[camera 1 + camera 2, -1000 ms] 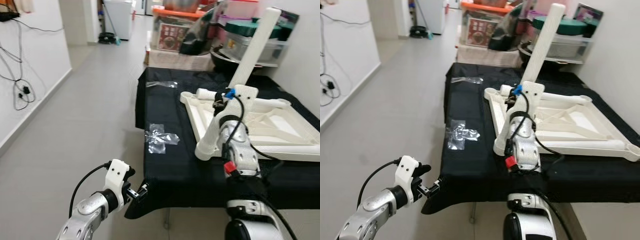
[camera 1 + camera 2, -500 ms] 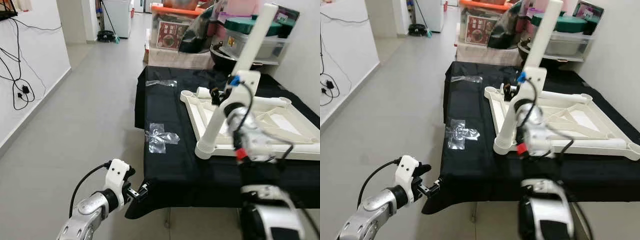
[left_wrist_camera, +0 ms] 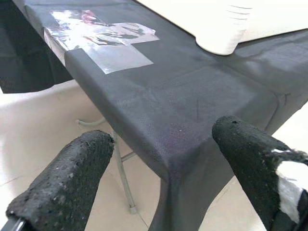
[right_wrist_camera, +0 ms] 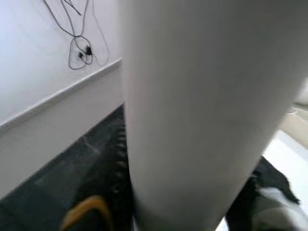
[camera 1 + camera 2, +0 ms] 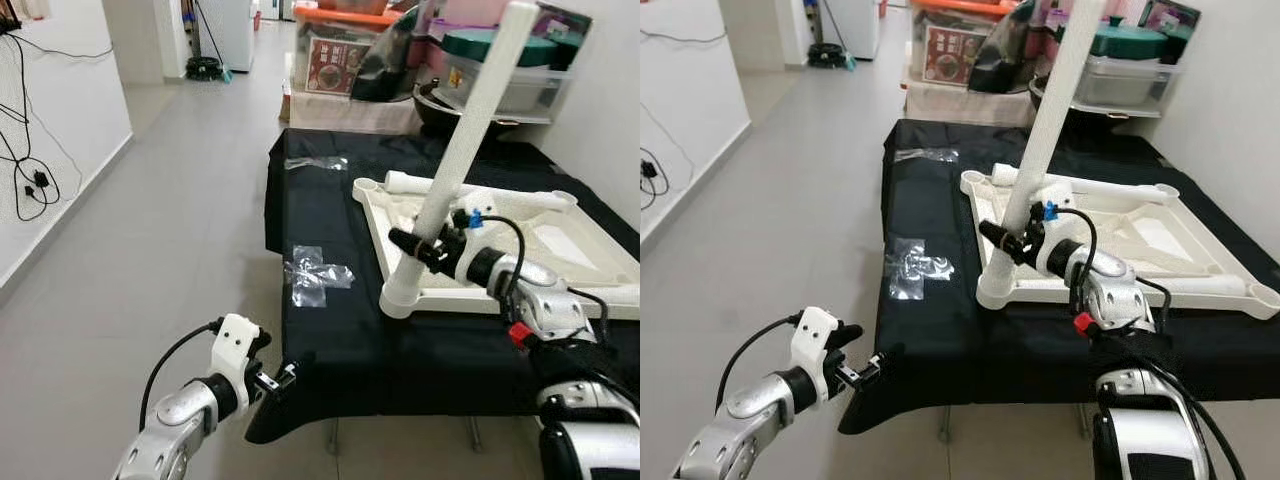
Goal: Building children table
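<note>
White table leg (image 5: pixel 466 132) stands tilted in upturned white tabletop's (image 5: pixel 560 260) corner.

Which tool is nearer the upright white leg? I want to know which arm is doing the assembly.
Right. The right tool is at the white leg, low on its shaft over the upturned tabletop. The left tool hovers open off the black cloth's near corner, well away.

A thick white tube (image 4: pixel 192 110) stands close up, with a white wall (image 4: pixel 43 57) and hanging cables (image 4: pixel 79 45) behind
</note>
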Available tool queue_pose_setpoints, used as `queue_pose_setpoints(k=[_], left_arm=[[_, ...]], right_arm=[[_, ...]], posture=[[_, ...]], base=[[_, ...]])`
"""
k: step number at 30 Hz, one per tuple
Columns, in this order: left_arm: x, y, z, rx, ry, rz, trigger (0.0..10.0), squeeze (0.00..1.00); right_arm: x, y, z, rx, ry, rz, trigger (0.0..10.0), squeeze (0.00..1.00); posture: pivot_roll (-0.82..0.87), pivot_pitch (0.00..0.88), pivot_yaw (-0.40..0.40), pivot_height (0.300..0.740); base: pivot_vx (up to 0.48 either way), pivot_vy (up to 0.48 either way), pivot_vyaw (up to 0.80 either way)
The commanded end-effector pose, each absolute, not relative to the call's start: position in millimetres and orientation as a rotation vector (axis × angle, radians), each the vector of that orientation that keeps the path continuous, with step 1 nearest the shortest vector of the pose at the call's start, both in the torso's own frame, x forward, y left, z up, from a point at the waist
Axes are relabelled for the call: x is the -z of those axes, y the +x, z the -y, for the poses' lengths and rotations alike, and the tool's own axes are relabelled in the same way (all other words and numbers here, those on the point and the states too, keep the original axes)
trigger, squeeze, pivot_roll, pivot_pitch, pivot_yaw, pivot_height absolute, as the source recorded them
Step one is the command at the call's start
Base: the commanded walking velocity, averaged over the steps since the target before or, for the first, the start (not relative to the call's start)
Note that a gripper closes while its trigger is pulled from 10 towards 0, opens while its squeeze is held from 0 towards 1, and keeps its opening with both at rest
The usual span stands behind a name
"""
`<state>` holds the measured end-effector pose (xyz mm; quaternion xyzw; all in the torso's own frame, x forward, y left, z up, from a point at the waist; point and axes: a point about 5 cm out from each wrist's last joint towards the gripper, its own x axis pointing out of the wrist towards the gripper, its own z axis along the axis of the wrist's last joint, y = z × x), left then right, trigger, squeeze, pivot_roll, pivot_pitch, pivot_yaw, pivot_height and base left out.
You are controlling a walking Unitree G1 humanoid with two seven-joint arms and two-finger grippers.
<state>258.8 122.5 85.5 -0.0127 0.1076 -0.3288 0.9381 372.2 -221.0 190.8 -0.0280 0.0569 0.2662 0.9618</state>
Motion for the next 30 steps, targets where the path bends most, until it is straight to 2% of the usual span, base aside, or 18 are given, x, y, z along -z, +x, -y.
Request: queue_pose_setpoints(k=[1, 2, 3, 4, 5, 6, 7, 8, 13, 15, 17, 18, 19, 21, 24, 29, 30], left_arm=[[-86.4, 260.1, -121.7, 0.676, -0.015, -0.218, 10.0, 0.00], [-86.4, 260.1, -121.7, 0.676, -0.015, -0.218, 10.0, 0.00], [-86.3, 260.2, -121.5, 0.677, -0.015, -0.218, 10.0, 0.00], [-86.4, 260.3, -121.4, 0.677, -0.014, -0.218, 10.0, 0.00], [-86.4, 260.3, -121.4, 0.677, -0.014, -0.218, 10.0, 0.00], [-86.5, 260.5, -121.6, 0.676, -0.013, -0.218, 10.0, 0.00], [-86.5, 260.5, -121.6, 0.676, -0.013, -0.218, 10.0, 0.00], [-86.8, 260.8, -122.5, 0.675, -0.012, -0.217, 10.0, 0.00], [-86.8, 260.1, -125.4, 0.668, -0.010, -0.217, 10.0, 0.00], [-85.8, 258.5, -125.7, 0.665, -0.012, -0.219, 10.0, 0.00], [-85.8, 258.5, -125.7, 0.665, -0.012, -0.219, 10.0, 0.00], [-85.1, 257.8, -125.1, 0.665, -0.013, -0.221, 10.0, 0.00], [-85.1, 257.8, -125.1, 0.665, -0.013, -0.221, 10.0, 0.00], [-85.3, 257.6, -123.2, 0.666, -0.015, -0.221, 10.0, 0.00], [-87.3, 258.8, -122.9, 0.671, -0.014, -0.219, 10.0, 0.00], [-88.0, 259.6, -125.4, 0.671, -0.010, -0.220, 10.0, 0.00], [-87.9, 259.8, -125.3, 0.669, -0.010, -0.220, 10.0, 0.00]], right_arm=[[-195.9, 374.9, 216.4, -0.551, -0.074, -0.090, 4.1, 0.00], [-195.9, 374.9, 216.4, -0.551, -0.074, -0.090, 4.1, 0.00], [-196.5, 375.6, 211.8, -0.564, -0.066, -0.080, 8.1, 0.00], [-196.8, 376.2, 208.2, -0.572, -0.061, -0.071, 7.4, 0.00], [-196.8, 376.2, 208.2, -0.572, -0.061, -0.071, 7.4, 0.00], [-197.4, 377.3, 206.9, -0.559, -0.057, -0.059, 2.2, 0.00], [-197.4, 377.3, 206.9, -0.559, -0.057, -0.059, 2.2, 0.00], [-197.2, 379.2, 209.1, -0.526, -0.044, -0.050, 0.0, 0.00], [-194.8, 383.7, 218.4, -0.345, -0.082, -0.032, 0.0, 0.00], [-197.3, 386.0, 227.7, -0.090, -0.057, 0.015, 0.0, 0.00], [-197.3, 386.0, 227.7, -0.090, -0.057, 0.015, 0.0, 0.00], [-199.3, 383.5, 227.5, 0.023, -0.051, 0.054, 0.0, 0.00], [-199.3, 383.5, 227.5, 0.023, -0.051, 0.054, 0.0, 0.00], [-191.1, 371.7, 208.9, 0.174, 0.010, 0.073, 0.0, 0.00], [-187.1, 356.0, 172.4, 0.206, 0.070, 0.066, 0.0, 0.00], [-199.7, 353.2, 163.6, 0.211, 0.079, 0.094, 0.0, 0.00], [-204.0, 353.6, 160.5, 0.191, 0.084, 0.096, 3.8, 0.00]], posture=[[-0.01, 0.000, -0.112, 0.740], [-0.01, 0.000, -0.112, 0.740], [0.00, 0.000, -0.112, 0.740], [0.00, 0.000, -0.112, 0.740], [0.00, 0.000, -0.112, 0.740], [0.00, 0.000, -0.114, 0.740], [0.00, 0.000, -0.114, 0.740], [0.00, 0.000, -0.115, 0.740], [0.00, 0.000, -0.121, 0.740], [0.00, 0.000, -0.122, 0.740], [0.00, 0.000, -0.122, 0.740], [0.00, 0.000, -0.120, 0.740], [0.00, 0.000, -0.120, 0.740], [0.00, 0.000, -0.115, 0.740], [0.00, 0.000, -0.110, 0.740], [0.00, 0.000, -0.112, 0.740], [-0.01, 0.000, -0.114, 0.740]], base=[[0.000, 0.000, 0.00], [0.000, 0.000, 0.00], [0.000, 0.000, 0.00], [0.000, 0.000, 0.00], [0.000, 0.000, 0.00], [0.000, 0.000, 0.00], [0.000, 0.000, 0.00], [0.000, 0.000, 0.00], [0.000, 0.000, 0.00], [0.000, 0.000, 0.00], [0.000, 0.000, 0.00], [0.000, 0.000, 0.00], [0.000, 0.000, 0.00], [0.000, 0.000, 0.00], [0.000, 0.000, 0.00], [0.000, 0.000, 0.00], [0.000, 0.000, 0.00]])
